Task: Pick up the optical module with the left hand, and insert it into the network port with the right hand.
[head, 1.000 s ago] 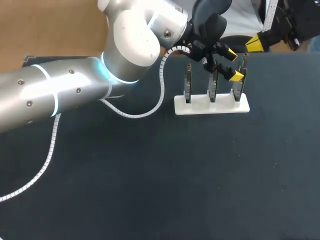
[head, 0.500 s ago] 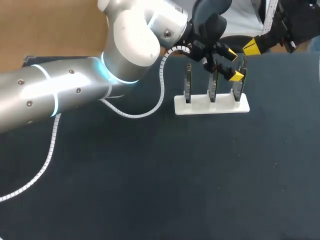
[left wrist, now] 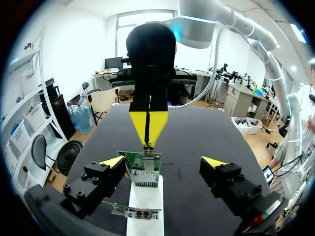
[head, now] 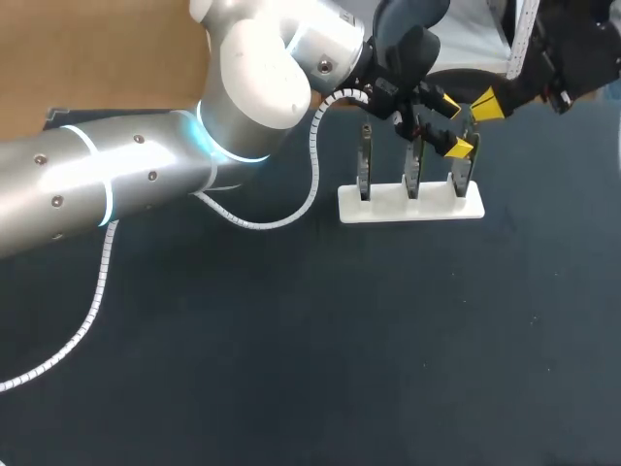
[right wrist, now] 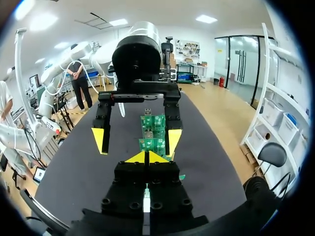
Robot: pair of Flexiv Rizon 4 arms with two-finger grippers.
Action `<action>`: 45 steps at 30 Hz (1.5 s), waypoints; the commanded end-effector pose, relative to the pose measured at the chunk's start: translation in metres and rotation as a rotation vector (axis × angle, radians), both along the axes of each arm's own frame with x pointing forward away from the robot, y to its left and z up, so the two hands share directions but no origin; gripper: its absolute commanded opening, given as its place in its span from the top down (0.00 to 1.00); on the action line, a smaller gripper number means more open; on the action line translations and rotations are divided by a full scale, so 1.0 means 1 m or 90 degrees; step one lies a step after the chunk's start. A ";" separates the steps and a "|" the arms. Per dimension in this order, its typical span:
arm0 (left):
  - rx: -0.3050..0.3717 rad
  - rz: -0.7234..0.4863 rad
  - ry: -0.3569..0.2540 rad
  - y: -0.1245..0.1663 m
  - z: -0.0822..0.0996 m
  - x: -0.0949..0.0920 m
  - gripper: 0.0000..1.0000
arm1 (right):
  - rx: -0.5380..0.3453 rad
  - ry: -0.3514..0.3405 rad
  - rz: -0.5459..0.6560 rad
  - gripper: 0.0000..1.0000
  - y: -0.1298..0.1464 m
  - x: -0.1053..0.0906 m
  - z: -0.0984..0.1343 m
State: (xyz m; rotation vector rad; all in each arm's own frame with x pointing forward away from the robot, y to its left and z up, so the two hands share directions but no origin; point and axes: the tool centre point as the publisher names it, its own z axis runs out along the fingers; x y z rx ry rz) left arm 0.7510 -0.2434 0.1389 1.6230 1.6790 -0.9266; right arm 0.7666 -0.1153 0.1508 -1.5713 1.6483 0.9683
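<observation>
Toward the far edge of the dark table (head: 291,340), a white slotted stand (head: 410,206) holds three upright boards in a row. The left hand (left wrist: 163,162) is released. Its yellow tips stand wide apart on either side of the green circuit board (left wrist: 144,169) at the right end of the stand and touch nothing. Facing it, the right hand (right wrist: 147,157) is clenched, its two yellow tips pressed into one wedge that points down at the silver network port (left wrist: 147,158) on the top edge of that board.

A small grey piece (left wrist: 147,146) shows at the apex of the wedge, just above the port. It may be the optical module, but it is too small to tell for certain.

By my judgement, such a module is light and rigid, with smooth metal sides that can slip in a narrow pinch. Its connector end is probably delicate. It is best held by its two long flat sides near the rear, leaving the front free to enter the port.

The board is thin and only slotted into the stand, so a sideways push could tilt or bend it. The insertion force should run straight along the port's axis, with the module squared up before any pressure is applied.
</observation>
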 end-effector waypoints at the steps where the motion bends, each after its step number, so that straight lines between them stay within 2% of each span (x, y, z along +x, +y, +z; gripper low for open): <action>1: 0.002 -0.002 0.001 -0.001 0.000 0.002 0.00 | 0.002 0.016 0.005 1.00 0.000 0.005 -0.007; 23: 0.002 -0.002 0.001 -0.001 0.000 0.002 0.00 | -0.005 0.042 0.003 1.00 0.000 0.002 -0.022; 34: 0.002 -0.002 0.001 -0.001 0.000 0.002 0.00 | 0.021 0.001 0.001 1.00 -0.001 0.003 0.004; 45: -0.008 0.012 -0.024 0.001 0.010 0.008 0.00 | 0.034 -0.033 0.000 1.00 -0.005 0.006 0.024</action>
